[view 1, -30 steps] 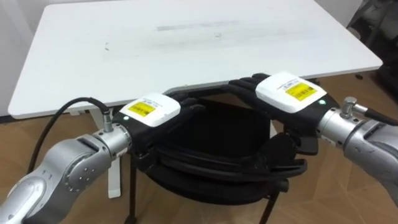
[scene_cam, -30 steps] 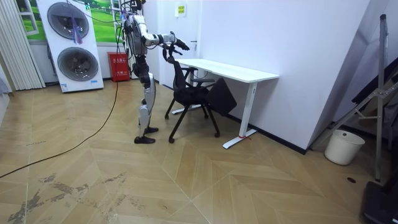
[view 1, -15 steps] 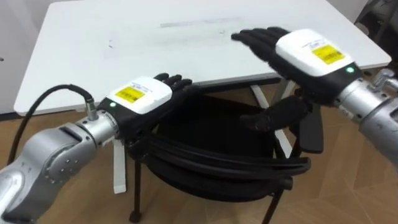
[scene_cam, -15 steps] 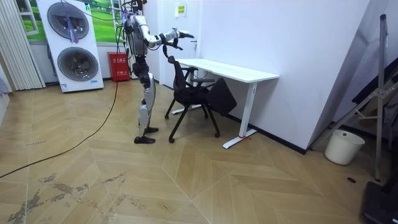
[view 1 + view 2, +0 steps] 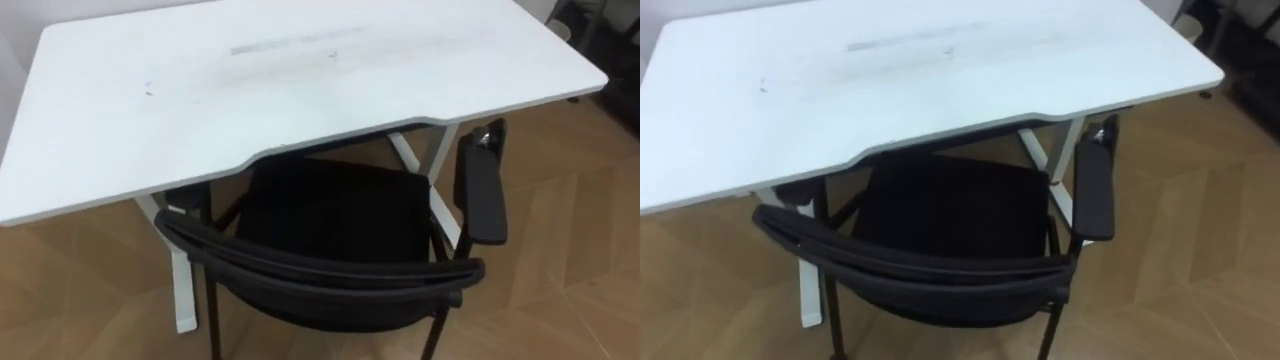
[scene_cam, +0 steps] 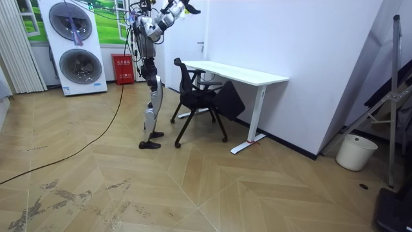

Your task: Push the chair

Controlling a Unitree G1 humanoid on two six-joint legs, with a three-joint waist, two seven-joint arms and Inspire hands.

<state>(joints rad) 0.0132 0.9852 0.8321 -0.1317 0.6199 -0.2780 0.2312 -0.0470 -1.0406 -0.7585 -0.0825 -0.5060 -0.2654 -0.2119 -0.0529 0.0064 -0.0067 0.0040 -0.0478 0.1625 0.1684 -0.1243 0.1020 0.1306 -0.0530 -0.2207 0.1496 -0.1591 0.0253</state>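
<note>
While the chair faces the desk, backrest crosswise nearest, robot hands raised, grip unreadable.

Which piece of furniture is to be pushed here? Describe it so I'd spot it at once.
Find the white desk against the white wall; the chair stands at its near edge, seat partly under the top. It is the only black seat there, with a curved backrest and a padded armrest, unlike the white washing machines farther along the room.
</note>
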